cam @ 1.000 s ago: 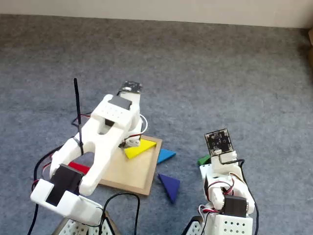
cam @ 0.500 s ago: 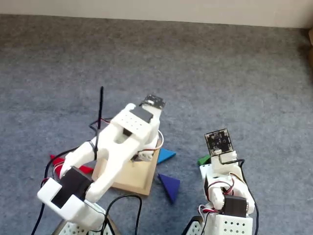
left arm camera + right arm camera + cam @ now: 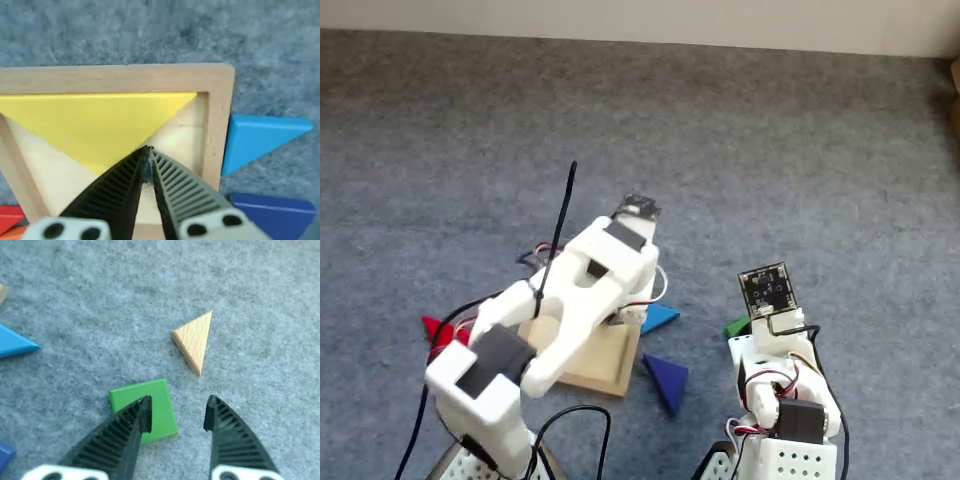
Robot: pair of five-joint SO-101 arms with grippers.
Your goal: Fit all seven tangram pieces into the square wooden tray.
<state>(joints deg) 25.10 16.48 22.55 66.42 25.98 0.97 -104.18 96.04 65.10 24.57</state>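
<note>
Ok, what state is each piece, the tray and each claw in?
tray: on carpet, partly filled.
yellow triangle: flat inside the tray.
light blue triangle: outside, beside the tray.
dark blue triangle: outside, on carpet.
green square: outside, on carpet.
wooden triangle: outside, on carpet.
red piece: outside, on carpet.
left claw: shut, empty, over tray.
right claw: open, over green square.

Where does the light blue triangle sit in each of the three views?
High view: light blue triangle just outside the wooden tray.
Left wrist view: light blue triangle beside the tray's rim.
Right wrist view: its tip at the picture's edge, beyond the green square.
Shared landmark: dark blue triangle beside it.
</note>
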